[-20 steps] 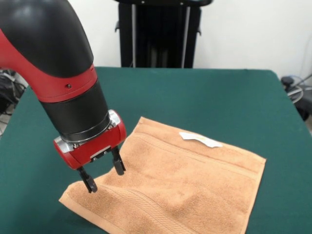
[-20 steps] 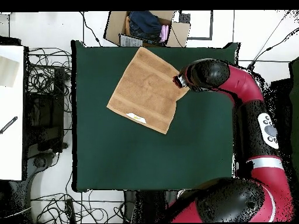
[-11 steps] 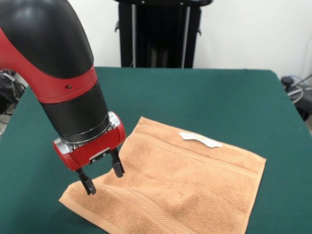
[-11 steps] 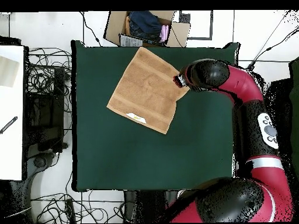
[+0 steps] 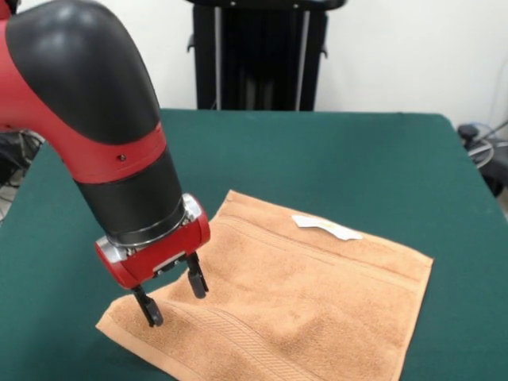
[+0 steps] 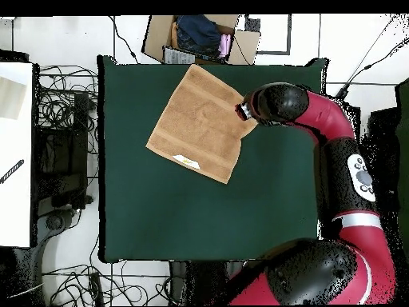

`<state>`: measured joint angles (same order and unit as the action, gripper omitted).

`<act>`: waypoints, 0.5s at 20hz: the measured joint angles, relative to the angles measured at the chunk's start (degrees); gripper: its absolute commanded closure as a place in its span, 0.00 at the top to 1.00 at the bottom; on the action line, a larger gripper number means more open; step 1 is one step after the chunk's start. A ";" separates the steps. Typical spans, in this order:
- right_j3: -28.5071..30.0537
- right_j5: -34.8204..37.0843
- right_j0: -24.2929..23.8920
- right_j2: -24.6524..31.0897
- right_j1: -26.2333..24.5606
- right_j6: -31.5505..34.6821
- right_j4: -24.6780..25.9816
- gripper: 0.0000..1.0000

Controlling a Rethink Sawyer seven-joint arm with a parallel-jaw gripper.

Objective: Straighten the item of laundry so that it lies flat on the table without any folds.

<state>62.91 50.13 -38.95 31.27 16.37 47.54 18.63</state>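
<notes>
The item of laundry (image 5: 294,298) is a light orange-tan towel lying spread on the green table (image 5: 357,159), with a white tag (image 5: 325,228) near its far edge. In the overhead view the towel (image 6: 200,121) lies near the table's top edge. My gripper (image 5: 172,299) hangs open over the towel's left corner, its two black fingers (image 5: 196,281) spread just above the cloth with nothing between them. In the overhead view the gripper (image 6: 242,110) is at the towel's right corner, its fingers hidden under the wrist.
A cardboard box (image 6: 200,37) with clothes sits beyond the table's top edge in the overhead view. Cables (image 6: 68,104) and a white bench (image 6: 16,152) lie to the left. The towel's near part runs out of the front view at the bottom.
The gripper has shifted a little to the right and lower over the towel's corner, staying open. The towel has not moved.
</notes>
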 measured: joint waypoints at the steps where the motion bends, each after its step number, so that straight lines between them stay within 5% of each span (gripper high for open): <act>1: -0.22 -0.07 0.11 -0.02 -0.54 0.00 0.01 1.00; 10: -1.25 -0.24 0.44 -0.04 -3.39 0.00 0.27 1.00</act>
<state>61.66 49.89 -38.50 31.23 12.98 47.54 18.91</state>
